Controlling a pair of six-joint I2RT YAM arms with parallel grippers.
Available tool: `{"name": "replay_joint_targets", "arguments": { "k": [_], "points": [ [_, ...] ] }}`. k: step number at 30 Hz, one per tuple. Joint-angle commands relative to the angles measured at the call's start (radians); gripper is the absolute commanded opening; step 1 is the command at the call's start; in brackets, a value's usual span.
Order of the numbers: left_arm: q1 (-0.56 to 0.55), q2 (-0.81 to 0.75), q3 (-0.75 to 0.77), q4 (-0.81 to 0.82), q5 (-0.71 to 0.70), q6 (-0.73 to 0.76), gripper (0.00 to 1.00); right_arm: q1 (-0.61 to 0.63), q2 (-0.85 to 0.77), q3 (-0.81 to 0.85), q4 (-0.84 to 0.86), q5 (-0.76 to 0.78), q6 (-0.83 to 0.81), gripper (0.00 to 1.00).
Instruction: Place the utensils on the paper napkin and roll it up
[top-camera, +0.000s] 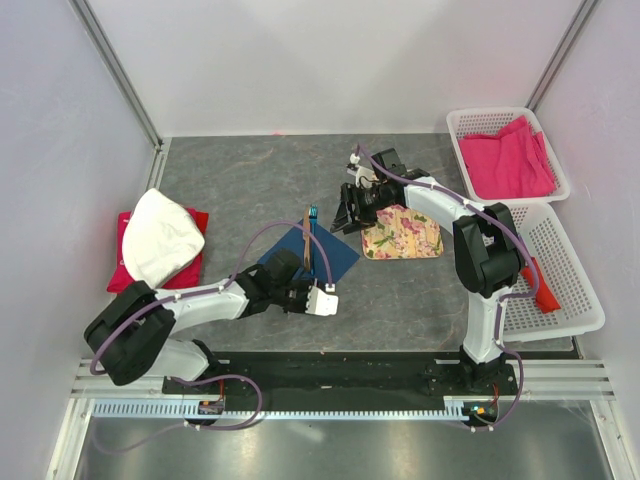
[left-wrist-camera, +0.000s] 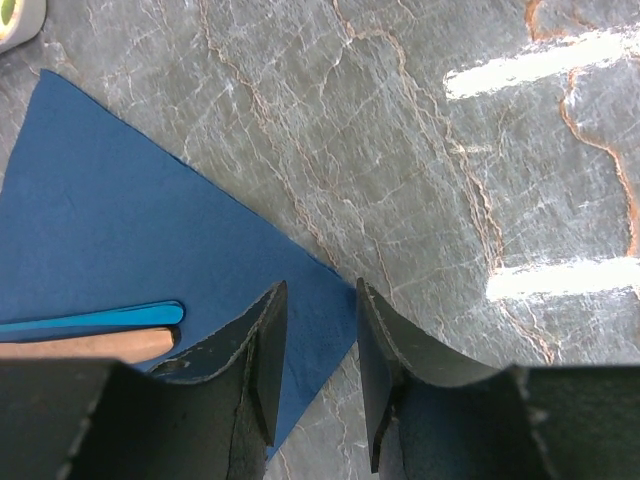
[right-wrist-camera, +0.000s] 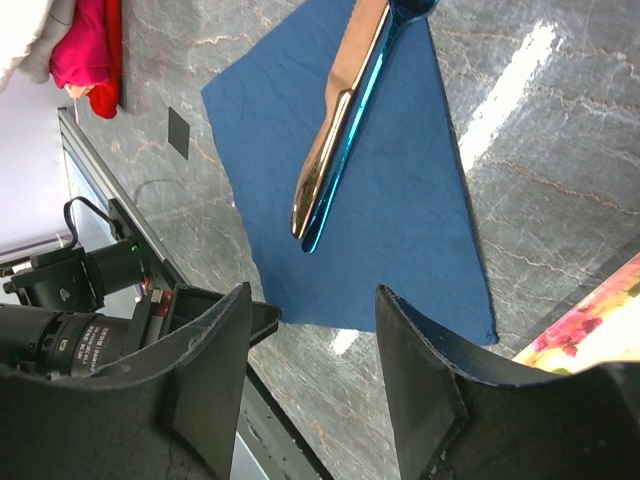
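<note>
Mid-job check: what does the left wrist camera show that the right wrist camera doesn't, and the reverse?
Both wrists: the left gripper, open, one finger over a corner of the blue napkin, the other over bare table. Only the right wrist: the open right gripper, a corner of the floral mat beside the napkin, the white cloth. Both: the napkin with the blue utensil and the copper-coloured utensil side by side on it.

We see a dark-blue napkin carrying a bright-blue utensil and a copper-toned utensil. The table is grey, marbled with pale and rusty veins. Right of the napkin lies a cream mat patterned with pink flowers and green leaves. At far right, a white basket holds pink cloth. At left, white cloth covers a red cushion.
</note>
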Motion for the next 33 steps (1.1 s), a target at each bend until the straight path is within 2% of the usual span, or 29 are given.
{"name": "replay_joint_targets", "arguments": {
  "k": [1,4,11,23,26,29,33],
  "points": [
    [-0.003,0.011,0.012,0.033,0.004,0.056,0.41,-0.005,-0.023,-0.006,0.026,-0.022,-0.014,0.59],
    [-0.003,0.008,0.026,-0.041,0.009,0.059,0.4,-0.006,-0.019,0.0,0.025,-0.023,-0.011,0.59],
    [-0.002,-0.072,-0.006,-0.092,0.013,0.084,0.4,-0.003,-0.017,-0.003,0.026,-0.03,-0.016,0.59],
    [0.007,0.03,0.061,-0.156,0.017,0.11,0.36,-0.006,-0.008,0.002,0.025,-0.028,-0.009,0.59],
    [0.015,0.077,0.093,-0.177,0.012,0.11,0.32,-0.008,-0.002,0.005,0.025,-0.028,-0.011,0.59],
    [0.015,0.112,0.126,-0.225,0.016,0.107,0.16,-0.012,0.003,0.005,0.022,-0.031,-0.011,0.59],
    [0.008,0.076,0.127,-0.269,0.046,0.101,0.03,-0.014,0.001,0.006,0.017,-0.034,-0.02,0.59]
  ]
}}
